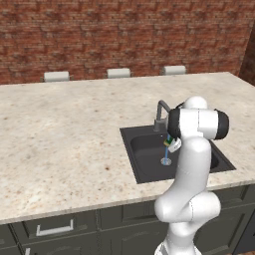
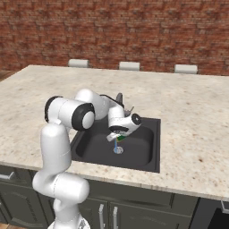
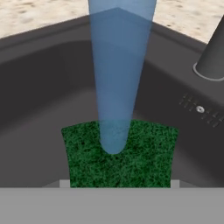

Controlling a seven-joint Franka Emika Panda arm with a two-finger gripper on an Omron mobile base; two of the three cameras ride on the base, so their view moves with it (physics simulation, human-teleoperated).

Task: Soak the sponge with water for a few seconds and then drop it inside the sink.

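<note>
While the water [image 3: 117, 83] runs down as a light-blue stream, the sponge [image 3: 120, 155] sits right under it, green layer facing the hand camera, the stream landing on the middle of that green face. Gripper [image 2: 117, 136] is closed on the sponge, holding it up over the sink [image 1: 142, 164] basin, above the round silver drain [image 1: 166, 161], not touching the basin floor. In the right base view a bit of yellow and green shows at the gripper tips, with the stream running on below to the drain. Grey angular faucet [image 1: 160, 113] stands at the back rim of the sink, just behind the hand. Sink is dark charcoal, set into the speckled beige desk [image 1: 64, 139]. Dark cabinet fronts [image 1: 55, 229] with silver handles below the desk edge. Red brick wall [image 1: 119, 35] behind, three pale chair backs [image 1: 118, 73] along the far desk edge.
</note>
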